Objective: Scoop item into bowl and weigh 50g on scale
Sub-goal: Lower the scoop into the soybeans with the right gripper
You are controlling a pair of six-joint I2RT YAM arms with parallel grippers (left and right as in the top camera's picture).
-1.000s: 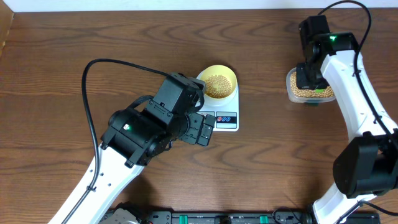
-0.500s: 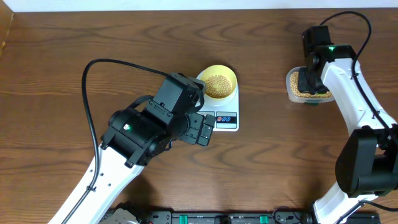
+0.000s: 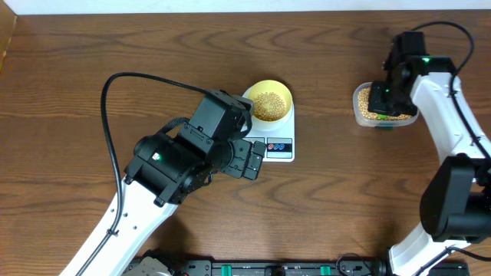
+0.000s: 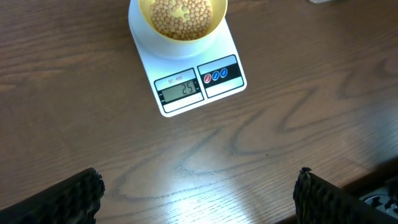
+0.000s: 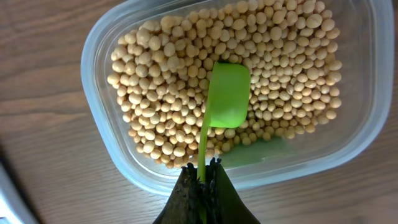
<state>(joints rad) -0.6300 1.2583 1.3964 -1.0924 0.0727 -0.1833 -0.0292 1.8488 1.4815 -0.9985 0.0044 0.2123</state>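
Note:
A pale yellow bowl holding tan beans sits on the white scale; its display reads 25. My left gripper is open and empty, just left of the scale's front; only its fingertips show in the wrist view. My right gripper is shut on the handle of a green scoop, its bowl turned face down over the beans in the clear plastic tub.
The table is dark brown wood. The tub stands at the right, well apart from the scale. A black cable loops over the left arm. A black rail runs along the front edge.
My right arm has shifted right and slightly toward the front over the tub, holding the scoop. The left arm, bowl and scale have not moved.

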